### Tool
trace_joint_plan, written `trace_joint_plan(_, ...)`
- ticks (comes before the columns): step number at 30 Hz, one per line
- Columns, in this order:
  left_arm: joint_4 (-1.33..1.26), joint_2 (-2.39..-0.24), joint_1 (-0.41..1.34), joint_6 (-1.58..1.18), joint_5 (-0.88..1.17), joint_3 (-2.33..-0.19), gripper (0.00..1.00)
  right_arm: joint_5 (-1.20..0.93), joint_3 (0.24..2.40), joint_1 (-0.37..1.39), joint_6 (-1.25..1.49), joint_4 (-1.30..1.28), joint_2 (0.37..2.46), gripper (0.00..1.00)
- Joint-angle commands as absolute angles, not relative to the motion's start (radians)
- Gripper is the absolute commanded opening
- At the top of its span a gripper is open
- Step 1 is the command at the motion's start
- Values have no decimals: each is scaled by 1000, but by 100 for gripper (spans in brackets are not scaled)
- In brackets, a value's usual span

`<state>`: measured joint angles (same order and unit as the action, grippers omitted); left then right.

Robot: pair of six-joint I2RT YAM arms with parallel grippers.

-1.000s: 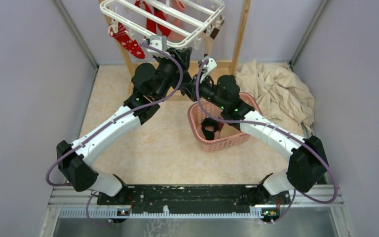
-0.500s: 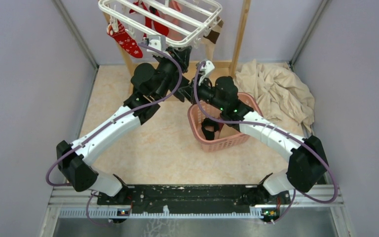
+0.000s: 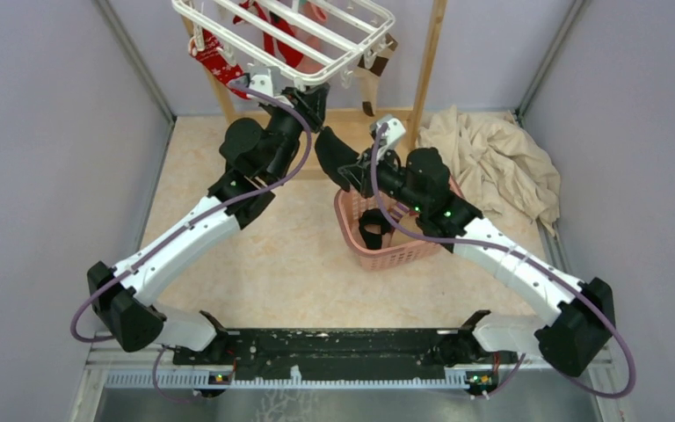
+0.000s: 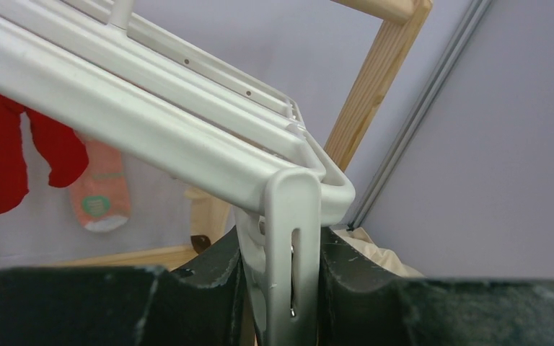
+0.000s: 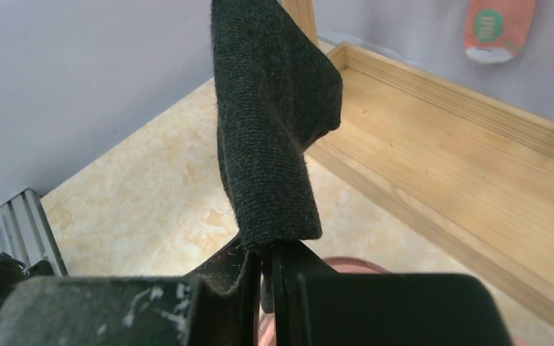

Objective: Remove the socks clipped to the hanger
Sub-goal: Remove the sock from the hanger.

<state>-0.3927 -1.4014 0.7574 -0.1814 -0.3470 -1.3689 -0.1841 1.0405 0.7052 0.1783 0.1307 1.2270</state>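
Fingers of your left hand squeeze a white clip at the corner of the hanger, at the top middle of the overhead view. Your right hand is clamped on a black sock, apart from the hanger, near the pink basket. Red socks hang at the upper left.

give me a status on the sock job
Left gripper pinching a hanger clip. Right gripper holding a black sock, clear of the hanger. Red sock, pink sock still hanging. Nothing blocking.
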Motion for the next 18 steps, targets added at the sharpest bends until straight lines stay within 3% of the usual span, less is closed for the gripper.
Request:
trace_joint_plan(1,-352,-1347,762,-159,-392,-1332,16,-117,1028,716,134,46,1112,0)
trace_joint_plan(18,-296,-1248,744,-148,-451,-1256,21,160,967,699,164,-279,970,0)
